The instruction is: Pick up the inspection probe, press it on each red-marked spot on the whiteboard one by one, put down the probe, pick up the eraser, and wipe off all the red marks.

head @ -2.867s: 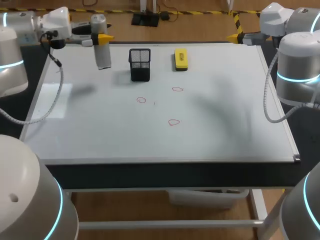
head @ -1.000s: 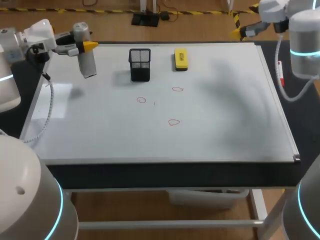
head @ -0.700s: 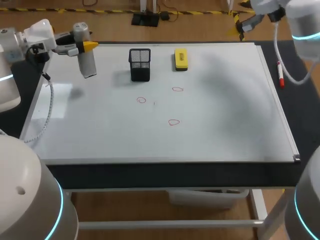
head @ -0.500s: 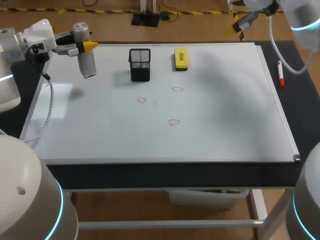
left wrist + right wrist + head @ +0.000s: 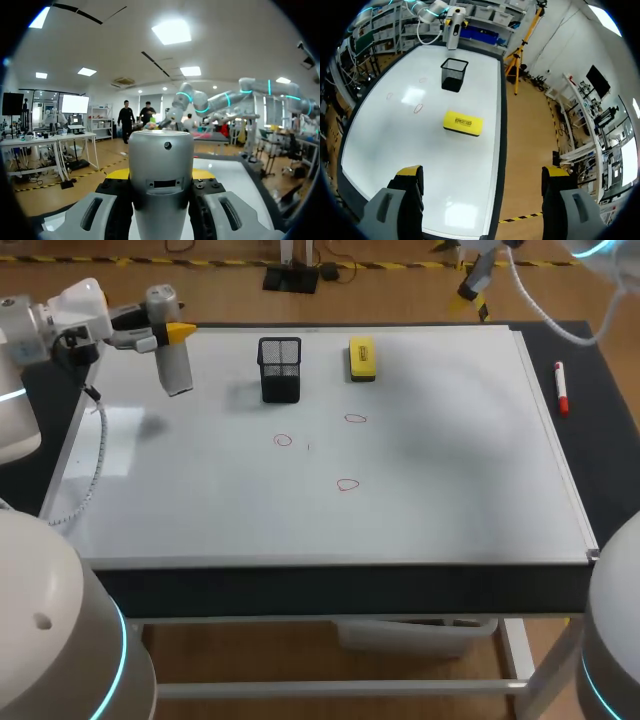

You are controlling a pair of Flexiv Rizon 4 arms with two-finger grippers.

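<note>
The left hand (image 5: 168, 335) is clamped on the probe (image 5: 176, 370), a smooth silver metal cylinder with a rounded cap, held nearly upright over the far left corner of the whiteboard (image 5: 450, 460). In the left wrist view the probe (image 5: 161, 185) fills the gap between the two grey fingers (image 5: 95, 215), and both black inner pads press its sides. A small round hole and a slot show in its casing.

The right hand (image 5: 472, 282) is beyond the far edge of the tabletop (image 5: 595, 440). In its own view the right hand (image 5: 482, 172) is spread wide, holding nothing, and its yellow-capped fingertips (image 5: 410, 171) stand well apart.

The whiteboard is glossy, flat and rectangular with a thin pale frame. It lies on the dark tabletop. Three red marks (image 5: 283, 440) sit near its middle, each a thin drawn loop, roughly oval. One (image 5: 355, 419) lies farther back and one (image 5: 347, 484) nearer the front.

The eraser (image 5: 361, 357), a yellow rectangular block on a dark base, lies flat near the far edge. The right wrist view shows the eraser (image 5: 463, 123) ahead of the open fingers. Just beside it stands a basket (image 5: 280, 368) of black wire mesh, square and open-topped. A marker (image 5: 560, 387) with a white barrel and red ends lies on the dark strip off the board's right side.
</note>
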